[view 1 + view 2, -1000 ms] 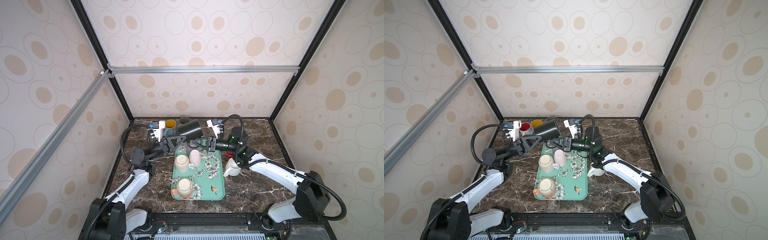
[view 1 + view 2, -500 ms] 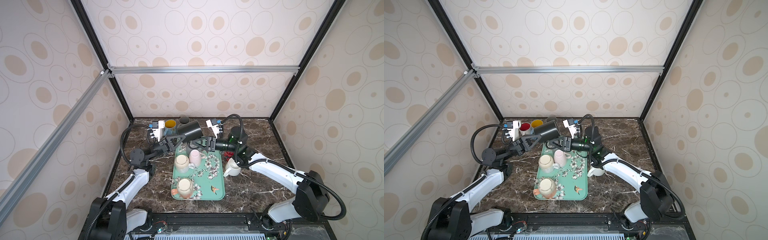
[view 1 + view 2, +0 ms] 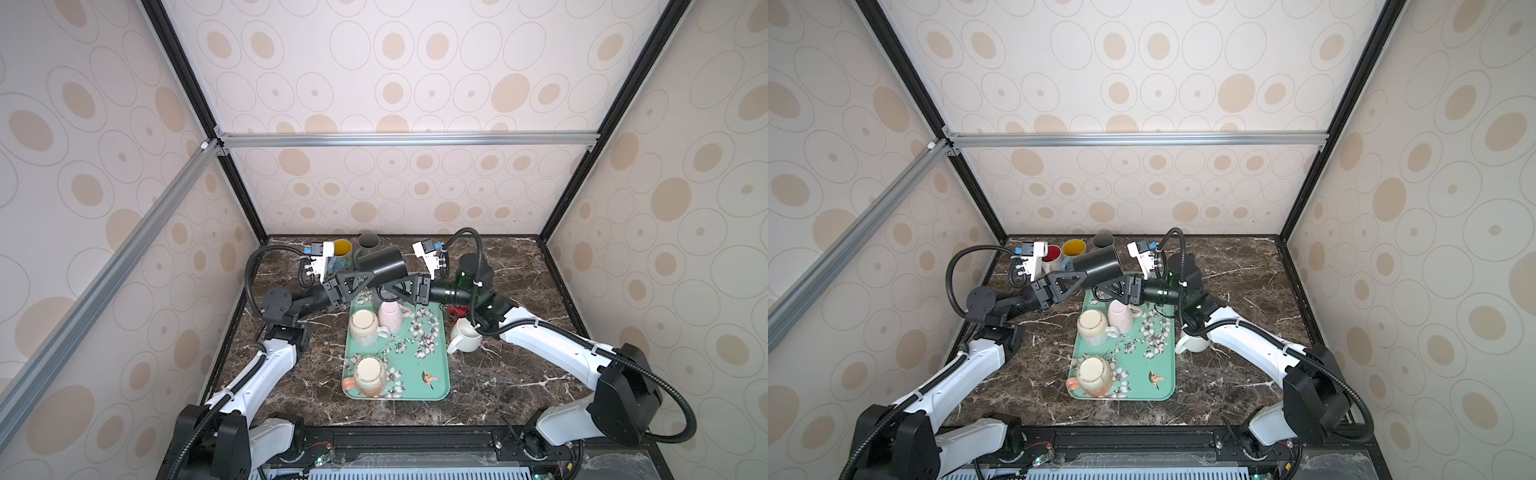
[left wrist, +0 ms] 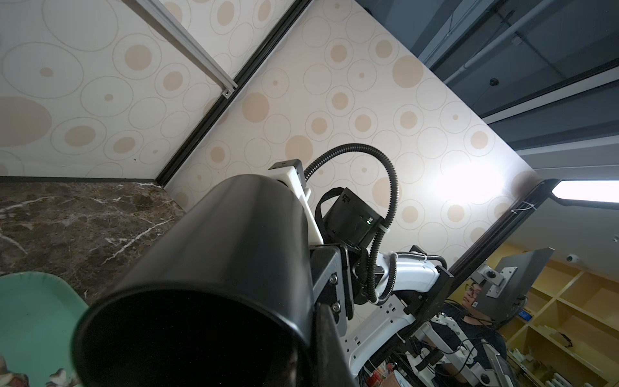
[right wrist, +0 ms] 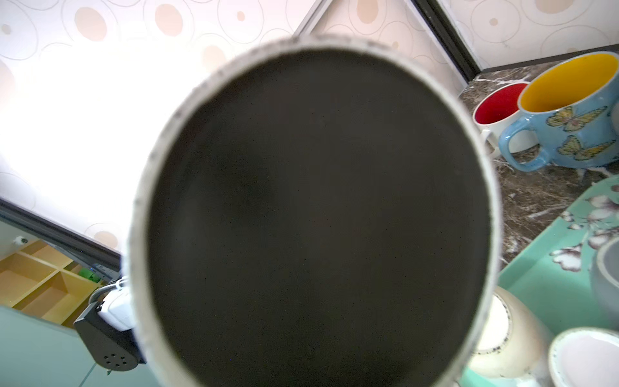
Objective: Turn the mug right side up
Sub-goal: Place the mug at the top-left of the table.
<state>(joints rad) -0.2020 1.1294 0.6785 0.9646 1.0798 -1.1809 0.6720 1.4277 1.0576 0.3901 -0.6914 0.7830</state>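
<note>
A black mug hangs in the air over the far end of the teal tray, lying roughly on its side. Its mouth faces my left arm and its pale-ringed base faces my right arm. My left gripper is shut on the mug's rim, with one finger against the outer wall. In both top views my right gripper sits beside the mug's base end. Its fingers are hidden in the right wrist view, and I cannot tell whether they still grip.
On the tray stand four upside-down mugs: cream, pink, peach and grey. A white jug stands right of the tray. At the back are a blue butterfly mug, a grey mug and a red-lined mug.
The mug and both arms stay almost where they were. No clear shift of the jaws shows in the top views.
</note>
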